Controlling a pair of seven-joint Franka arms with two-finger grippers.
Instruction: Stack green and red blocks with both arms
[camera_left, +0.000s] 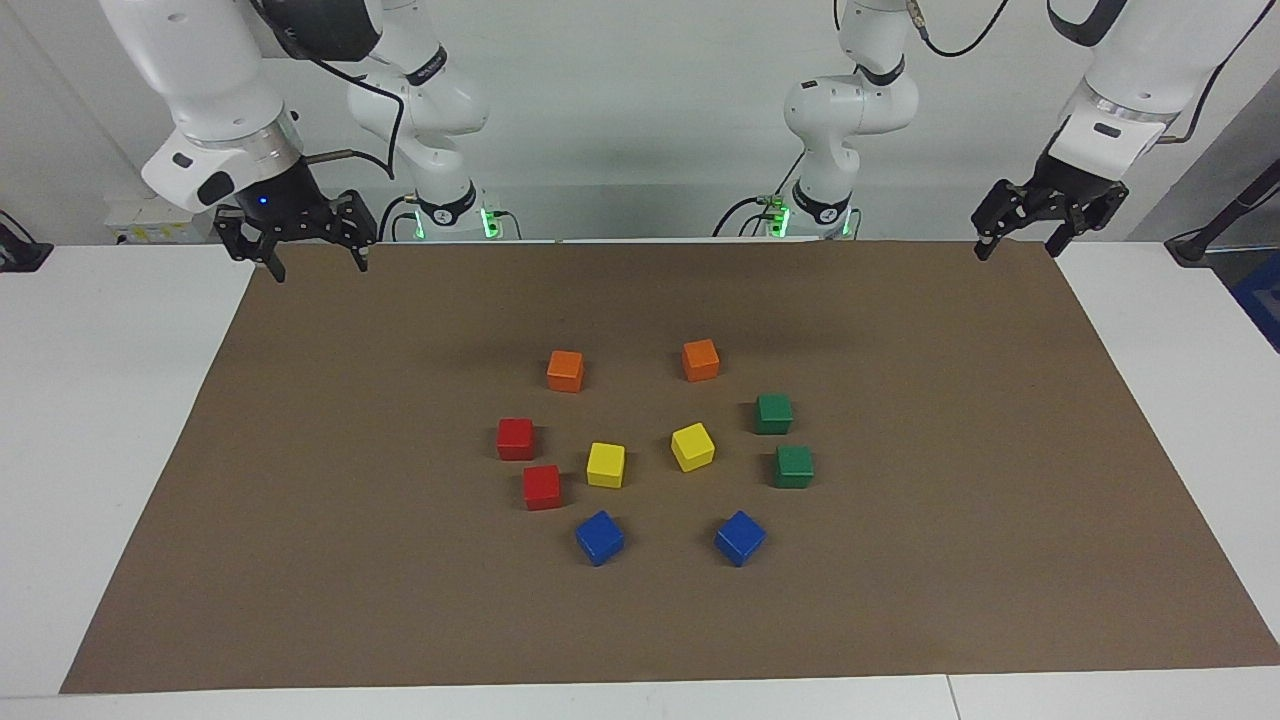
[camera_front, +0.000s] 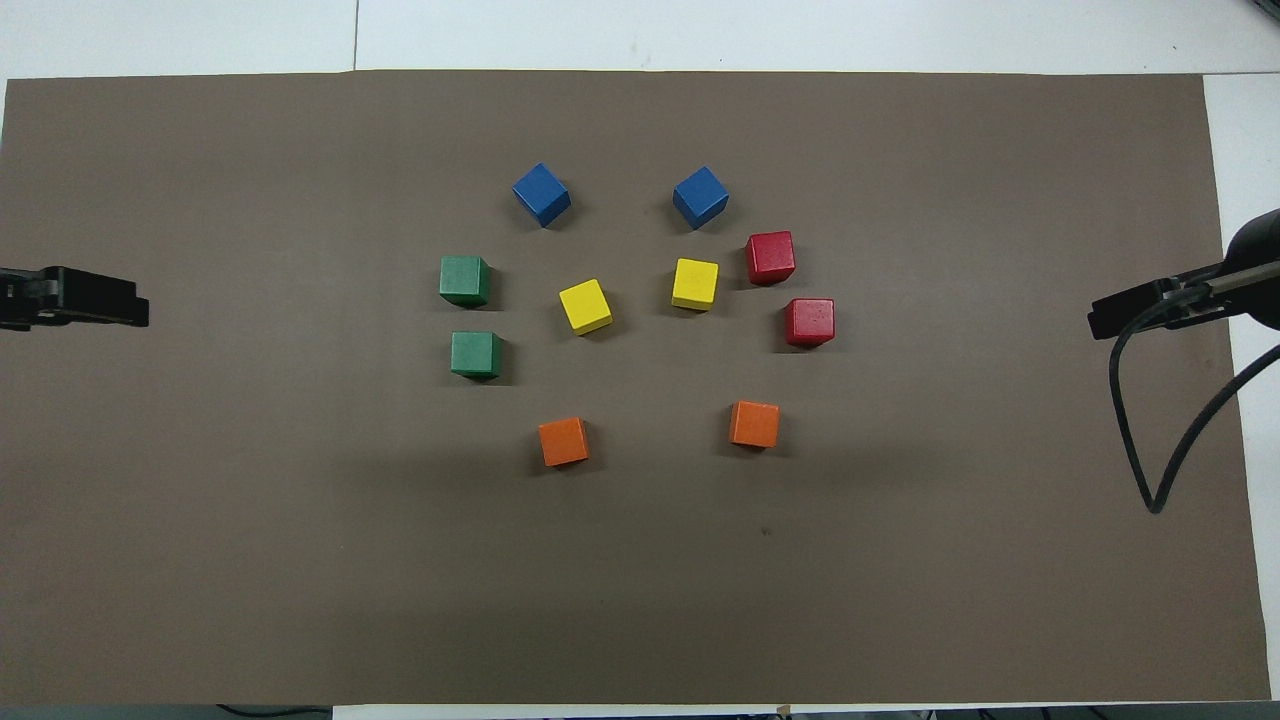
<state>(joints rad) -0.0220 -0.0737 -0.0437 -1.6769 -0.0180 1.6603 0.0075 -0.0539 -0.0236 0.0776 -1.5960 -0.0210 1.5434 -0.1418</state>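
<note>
Two green blocks (camera_left: 774, 413) (camera_left: 793, 466) stand side by side on the brown mat toward the left arm's end, shown in the overhead view too (camera_front: 475, 354) (camera_front: 464, 280). Two red blocks (camera_left: 515, 438) (camera_left: 541, 487) stand toward the right arm's end, also in the overhead view (camera_front: 809, 322) (camera_front: 770, 257). All stand apart, none stacked. My left gripper (camera_left: 1019, 250) is open and empty, raised over the mat's left side. My right gripper (camera_left: 320, 268) is open and empty over the mat's right side. Only the right arm waits.
Two orange cubes (camera_left: 565, 370) (camera_left: 700, 360) lie nearer the robots than the task blocks. Two yellow cubes (camera_left: 605, 465) (camera_left: 692, 446) sit in the middle of the ring. Two blue cubes (camera_left: 599, 537) (camera_left: 740, 537) lie farthest. The mat (camera_left: 300, 500) covers a white table.
</note>
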